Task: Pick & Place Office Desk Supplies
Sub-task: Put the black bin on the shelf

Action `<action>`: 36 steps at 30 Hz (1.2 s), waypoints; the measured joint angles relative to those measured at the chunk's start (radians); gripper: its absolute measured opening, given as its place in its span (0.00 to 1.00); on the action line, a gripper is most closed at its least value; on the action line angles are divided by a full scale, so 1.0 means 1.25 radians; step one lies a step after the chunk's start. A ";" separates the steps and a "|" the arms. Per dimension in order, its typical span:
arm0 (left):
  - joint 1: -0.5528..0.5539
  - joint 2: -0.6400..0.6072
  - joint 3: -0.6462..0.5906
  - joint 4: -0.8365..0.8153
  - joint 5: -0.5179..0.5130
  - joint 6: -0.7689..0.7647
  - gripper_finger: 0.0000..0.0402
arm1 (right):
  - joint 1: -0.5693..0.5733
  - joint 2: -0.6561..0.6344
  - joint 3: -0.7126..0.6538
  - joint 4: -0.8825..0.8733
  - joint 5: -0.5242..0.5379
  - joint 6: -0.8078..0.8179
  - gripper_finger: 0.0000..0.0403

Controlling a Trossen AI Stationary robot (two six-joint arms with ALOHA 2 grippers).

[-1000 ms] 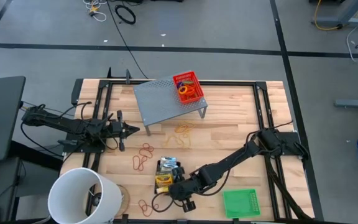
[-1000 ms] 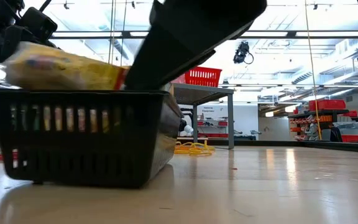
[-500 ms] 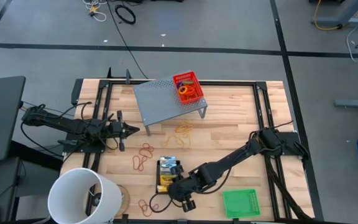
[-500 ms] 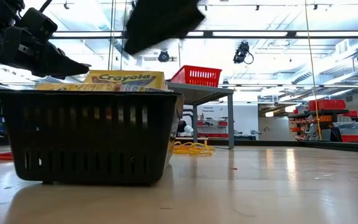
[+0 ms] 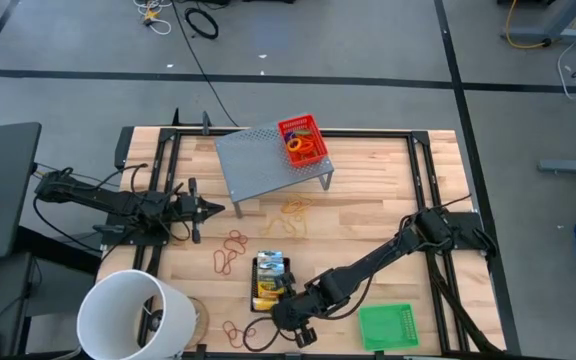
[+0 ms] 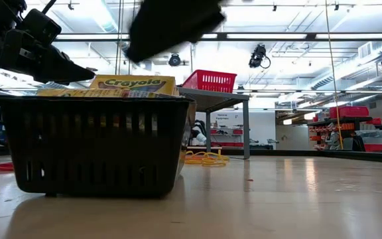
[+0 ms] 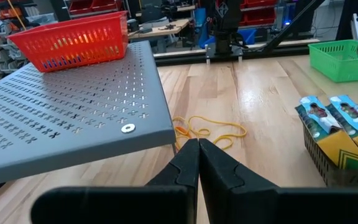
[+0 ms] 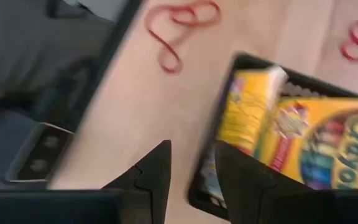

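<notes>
We count three small mesh trays: one red (image 5: 303,139), one green (image 5: 387,325), one black (image 5: 271,283). One yellow-green crayon box (image 5: 267,285), one grey perforated metal riser (image 5: 263,160), one big white bucket (image 5: 133,317), two dark robot arms.

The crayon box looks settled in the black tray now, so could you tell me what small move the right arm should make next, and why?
Probably lift the right claw clear. Its fingers stand apart and empty, and the crayon box already lies in the black tray, so staying low beside the tray risks nudging it.
</notes>
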 joint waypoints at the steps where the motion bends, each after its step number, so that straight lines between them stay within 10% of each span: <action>1: 0.000 0.000 0.000 0.000 0.000 0.000 0.03 | -0.003 0.001 0.000 0.000 0.006 0.000 0.34; 13: 0.000 0.000 0.000 -0.002 0.000 0.000 0.03 | -0.003 0.021 0.001 0.006 0.020 -0.004 0.47; 36: 0.000 0.000 0.000 -0.004 0.000 0.000 0.03 | 0.022 0.023 0.041 -0.056 0.016 -0.013 0.40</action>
